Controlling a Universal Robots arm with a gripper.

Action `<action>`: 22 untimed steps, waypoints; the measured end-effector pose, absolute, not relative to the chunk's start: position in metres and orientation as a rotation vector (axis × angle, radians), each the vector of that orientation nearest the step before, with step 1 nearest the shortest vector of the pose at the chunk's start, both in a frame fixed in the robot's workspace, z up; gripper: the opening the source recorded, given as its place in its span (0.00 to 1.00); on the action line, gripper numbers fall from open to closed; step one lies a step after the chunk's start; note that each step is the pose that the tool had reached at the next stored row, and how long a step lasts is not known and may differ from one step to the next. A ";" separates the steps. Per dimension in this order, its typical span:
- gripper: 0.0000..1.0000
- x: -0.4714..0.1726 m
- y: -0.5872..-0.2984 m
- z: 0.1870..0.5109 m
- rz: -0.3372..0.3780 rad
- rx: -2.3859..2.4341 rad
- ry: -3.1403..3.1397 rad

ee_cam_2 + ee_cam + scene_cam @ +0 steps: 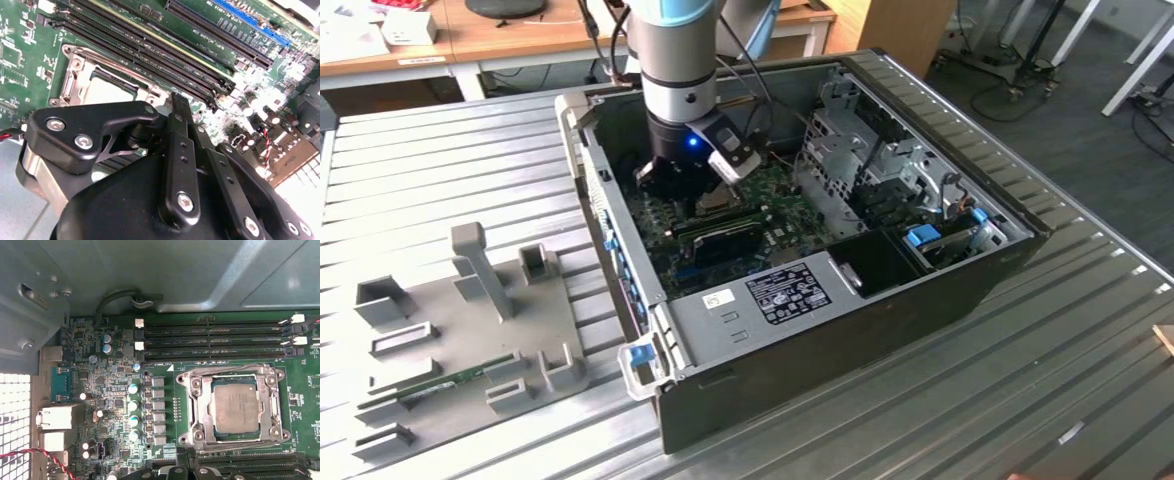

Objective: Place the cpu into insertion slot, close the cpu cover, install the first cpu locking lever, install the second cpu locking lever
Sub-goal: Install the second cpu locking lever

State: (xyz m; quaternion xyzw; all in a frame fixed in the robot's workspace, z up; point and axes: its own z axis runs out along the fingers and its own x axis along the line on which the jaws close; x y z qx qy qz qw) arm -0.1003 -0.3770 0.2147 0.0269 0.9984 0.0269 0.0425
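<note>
A slatted metal table (1067,370) carries a grey fixture tray (454,340) toward its left edge in the exterior view and, at its middle, an open computer case (854,300) lying on its side. A single robot arm (674,60) reaches straight down into the case, and its black end effector (678,178) hangs low over the green motherboard (767,215). In the first wrist view, the cpu (235,407) lies flat in the insertion slot (232,405), its grey metal top facing up, and the silvery cpu cover (196,407) lies down around it as a frame. Long black memory slots (215,340) run along the board beside the socket. In the second wrist view, the end effector's black fingers (182,150) sit pressed close together with nothing visible between them, their tips just above the board at the socket's edge; whether they touch the cover or a lever cannot be told. The cpu (107,92) shows pale just beyond them.
</note>
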 end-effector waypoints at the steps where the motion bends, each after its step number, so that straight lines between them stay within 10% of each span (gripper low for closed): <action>1: 0.11 -0.100 -0.377 0.215 0.082 0.082 3.055; 22: 0.11 -0.058 -0.364 0.214 0.082 0.082 3.056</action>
